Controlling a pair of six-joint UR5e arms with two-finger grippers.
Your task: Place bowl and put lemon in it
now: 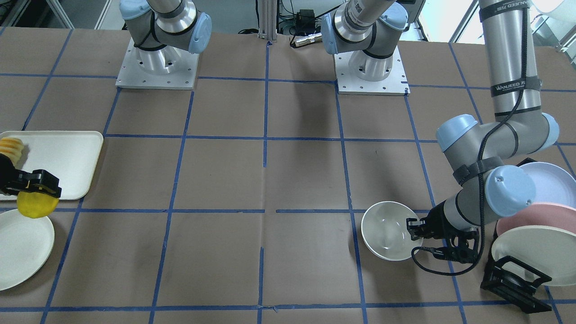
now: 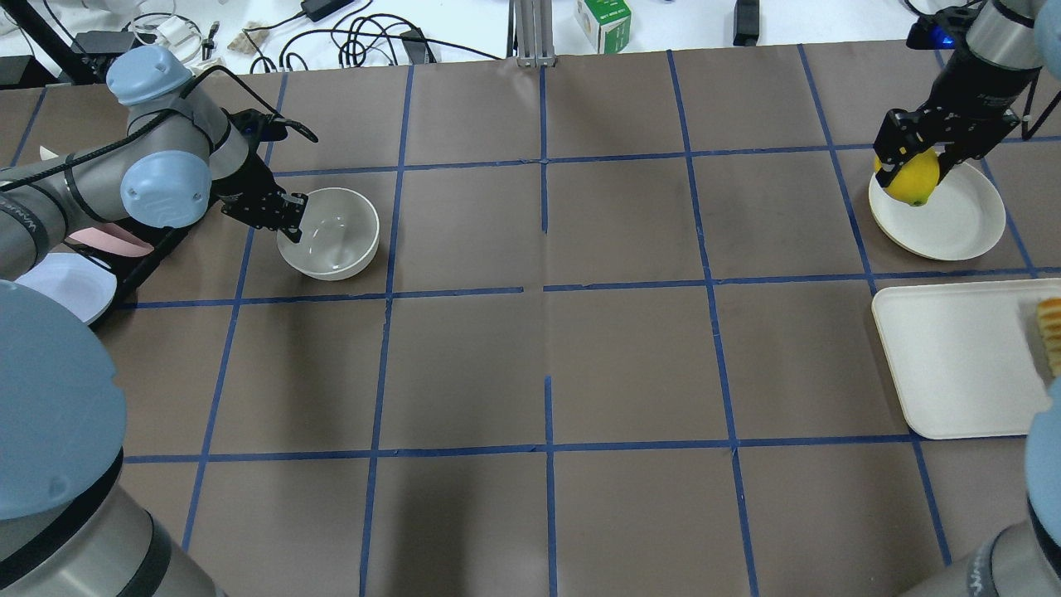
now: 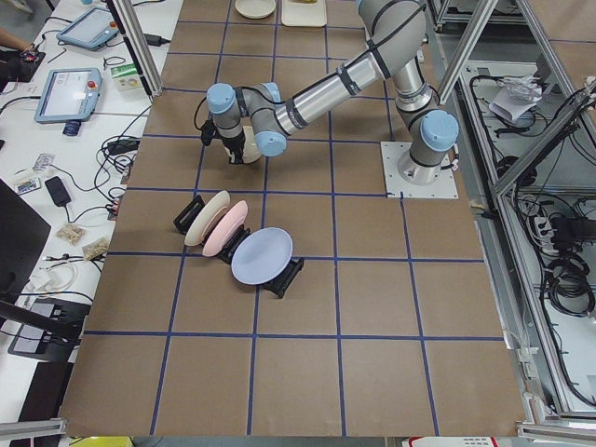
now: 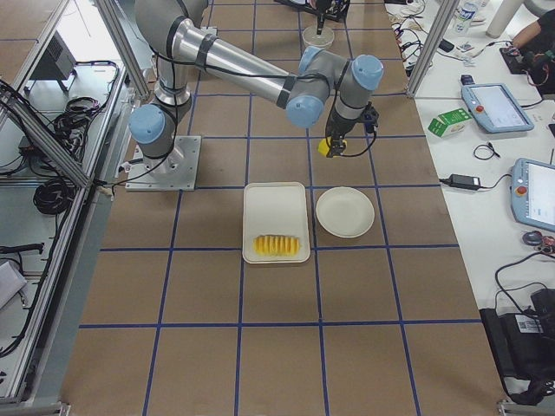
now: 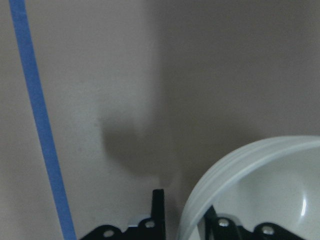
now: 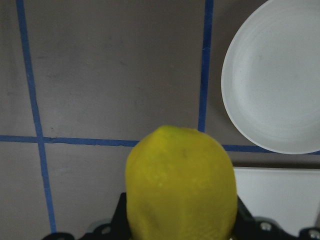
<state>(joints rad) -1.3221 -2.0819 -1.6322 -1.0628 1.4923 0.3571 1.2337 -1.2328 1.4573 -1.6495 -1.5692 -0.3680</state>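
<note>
Pinching the rim of the bowl (image 2: 331,236) on its 9 o'clock side in the overhead view, the left gripper (image 2: 286,217) has one finger inside and one outside, and the bowl sits low at about 10 o'clock on the table (image 2: 630,356); whether it rests there I cannot tell, but it has only just been gripped, and carrying it to the table's middle is still to come. The right gripper (image 2: 910,162) is clamped around the lemon (image 2: 910,177), raised over the 10 o'clock edge of the plate (image 2: 953,220) at the table's 2 o'clock, well apart from the bowl. Carrying it across and dropping it in remain.
</note>
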